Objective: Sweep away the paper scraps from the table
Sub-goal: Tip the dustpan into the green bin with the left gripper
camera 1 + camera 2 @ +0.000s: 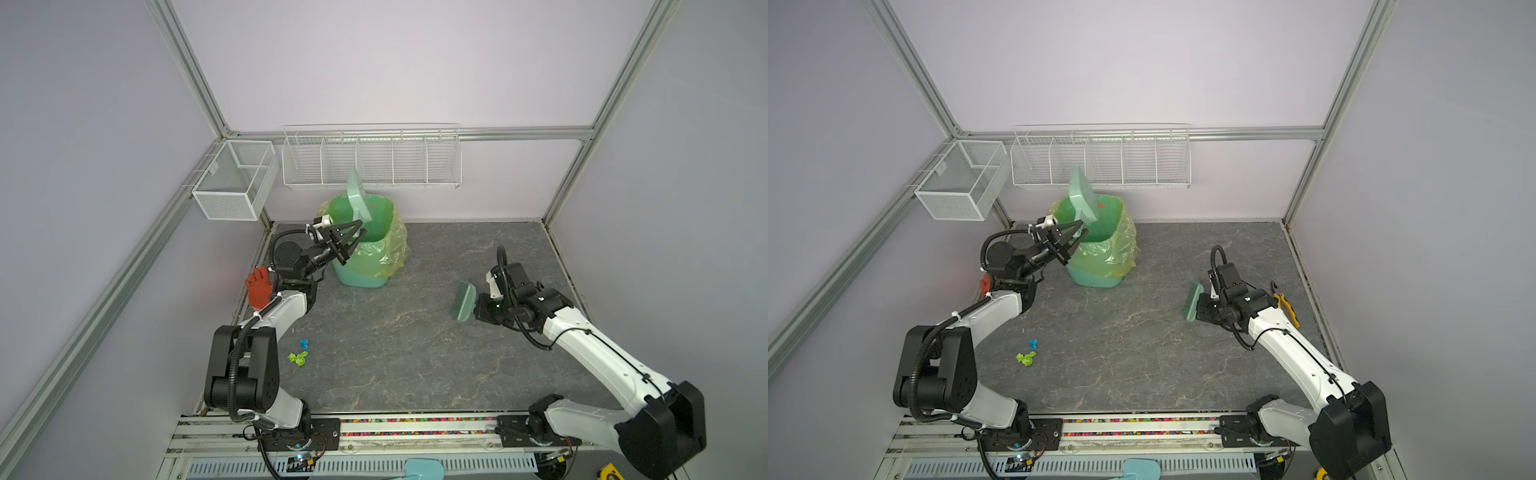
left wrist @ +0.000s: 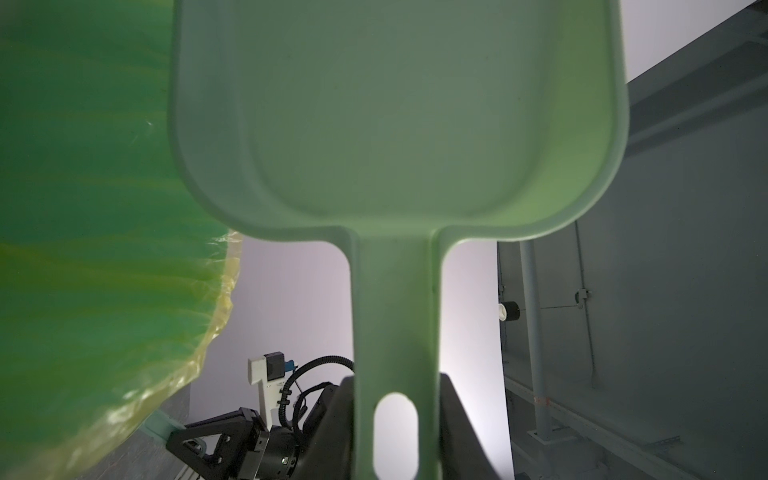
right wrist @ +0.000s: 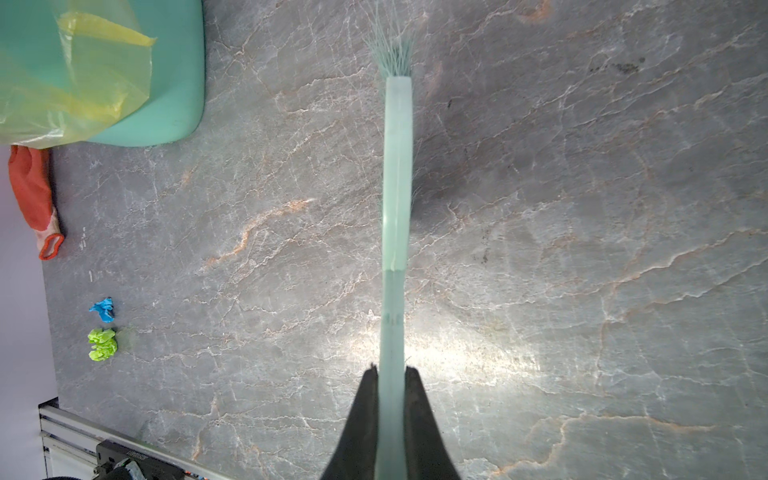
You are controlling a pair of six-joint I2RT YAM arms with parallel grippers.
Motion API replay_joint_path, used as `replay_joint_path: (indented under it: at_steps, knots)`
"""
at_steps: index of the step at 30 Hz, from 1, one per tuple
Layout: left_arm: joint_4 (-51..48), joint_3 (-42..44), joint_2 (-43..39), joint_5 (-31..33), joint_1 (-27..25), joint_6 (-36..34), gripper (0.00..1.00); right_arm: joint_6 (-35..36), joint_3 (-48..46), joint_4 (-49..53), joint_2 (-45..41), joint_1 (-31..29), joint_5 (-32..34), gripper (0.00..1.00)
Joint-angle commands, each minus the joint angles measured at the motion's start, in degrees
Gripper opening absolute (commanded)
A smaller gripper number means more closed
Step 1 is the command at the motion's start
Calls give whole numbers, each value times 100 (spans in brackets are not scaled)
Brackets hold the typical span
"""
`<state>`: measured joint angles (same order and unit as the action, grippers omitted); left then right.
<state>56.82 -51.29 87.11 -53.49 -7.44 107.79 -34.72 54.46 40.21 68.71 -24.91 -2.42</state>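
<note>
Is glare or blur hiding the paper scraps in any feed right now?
Right wrist view: bright glare on the table near the brush, which also casts a soft shadow; the blue scrap and green scrap are sharp, clear of both. Left wrist view: the dustpan fills the frame, soft and backlit; no scraps visible. Both top views: even light, both scraps small but distinct.

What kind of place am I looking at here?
Likely a robot test booth, not a home: left arm and right arm mounted on a rail, aluminium frame around plain walls, staged bin and paper scraps.
</note>
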Motion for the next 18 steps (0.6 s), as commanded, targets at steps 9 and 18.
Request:
replay_joint_path:
  at_steps: [9,18]
  knots:
    - [-7521,-1949,-1284,193,32,-5912,0,-290,53,-351,-147,-64,-139,7]
    - [-8906,-2113,-1627,1076,32,-7038,0,-644,2,-671,-70,-704,-243,7]
